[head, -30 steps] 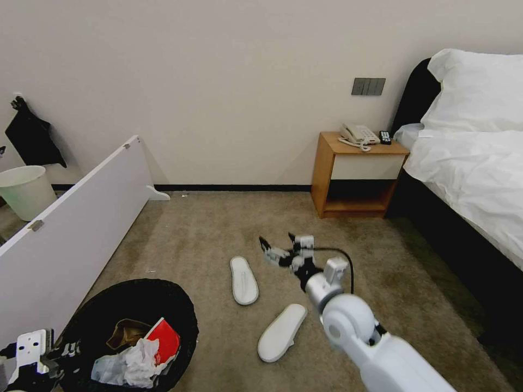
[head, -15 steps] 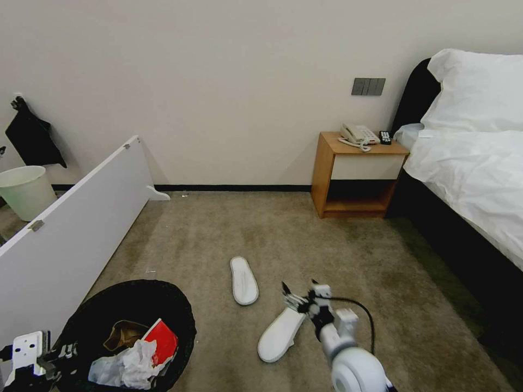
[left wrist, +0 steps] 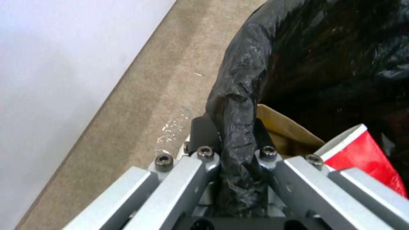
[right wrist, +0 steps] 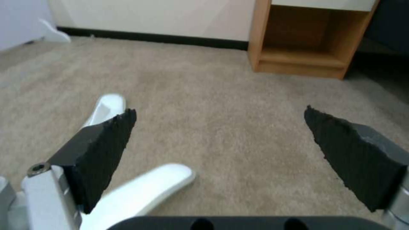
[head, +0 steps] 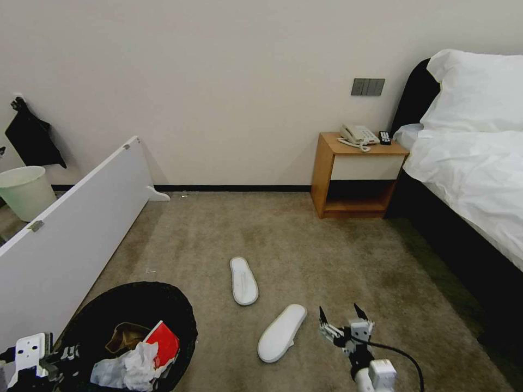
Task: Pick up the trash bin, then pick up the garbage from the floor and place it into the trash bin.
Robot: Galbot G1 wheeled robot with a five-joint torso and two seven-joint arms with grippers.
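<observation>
1. Black crinkled plastic lined the trash bin (head: 133,305), which you held off to the left of the nearer slipper (head: 281,332). The left gripper (left wrist: 232,159) was clamped on the bin's rim, one finger inside the liner and one outside, so the grip took liner and wall together and the mouth faced up to receive litter.
2. You carried the right gripper (head: 345,322) just to the right of that nearer slipper. Its pads (right wrist: 106,153) stood wide apart with nothing between them, only carpet (head: 305,250) showing in the gap; judged from that spread, it was set to take a flat, broad item.
3. Count of garbage left on the floor: two white slippers. The farther slipper (head: 243,280) lay just beyond the nearer slipper and a little to its left, apart from it, sole side down as far as you could tell.
4. Count of garbage inside the bin, as visible: one red paper cup (head: 162,340), one brown cardboard box (head: 124,336) and a wad of white tissues (head: 128,366). Anything beneath them was hidden.
5. Count of containers: one lined bin in hand, and one bare pale bucket (head: 24,190) standing well beyond the nearer slipper to the left, behind a white panel (head: 76,228).
6. Judged progress: small litter was binned; both slippers remained.
</observation>
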